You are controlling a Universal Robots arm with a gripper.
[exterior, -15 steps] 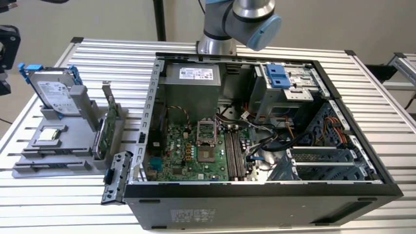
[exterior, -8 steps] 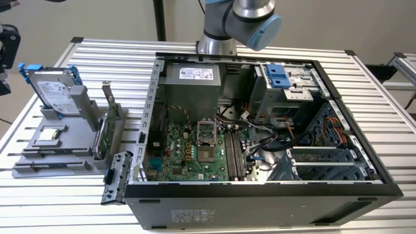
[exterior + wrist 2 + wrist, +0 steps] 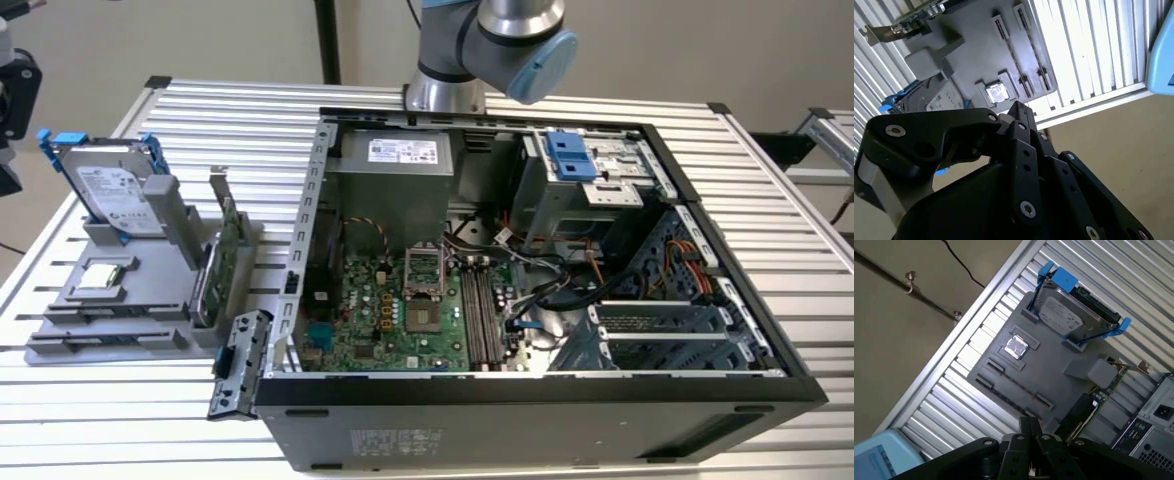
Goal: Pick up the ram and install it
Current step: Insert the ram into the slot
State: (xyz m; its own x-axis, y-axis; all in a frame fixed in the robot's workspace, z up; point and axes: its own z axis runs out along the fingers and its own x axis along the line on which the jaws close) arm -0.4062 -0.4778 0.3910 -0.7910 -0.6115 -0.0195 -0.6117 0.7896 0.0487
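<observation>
Well, the grey fixture plate [image 3: 67, 312] lies on the slatted aluminium table [image 3: 747, 160] at the exterior view's left, near the table's edge. In the first wrist view a strip of bare slats lies between the plate and this edge, and the tan floor [image 3: 894, 340] is beyond it. On its other side the plate is just beside the open computer case [image 3: 534, 415], so the room between them is narrow. More free slats lie in front of the plate and behind it. The gripper [image 3: 1030, 424] hangs well above the plate with free air under it, and its fingers [image 3: 1019, 117] are pressed together, closed on themselves. The plate holds a silver hard drive [image 3: 114, 185] with blue rails, standing tilted at the far end. It also holds a green card [image 3: 220, 262] with a metal bracket, on edge along the side nearest the case, and a small square processor chip [image 3: 104, 282] in a shallow pocket. Its narrow grooves [image 3: 1014, 387] show thin dark lines, and I cannot tell whether the ram stands in one of them. The case lies on its side with the open side up. Inside it are the green motherboard [image 3: 380, 320] with its long memory slots [image 3: 487, 310], a grey power supply [image 3: 394, 165] at the far wall, a drive cage [image 3: 571, 155] with a blue part, and loose cables [image 3: 574, 285]. Whether a stick sits in the memory slots is too small to judge. The arm [image 3: 514, 35] rises behind the case.
</observation>
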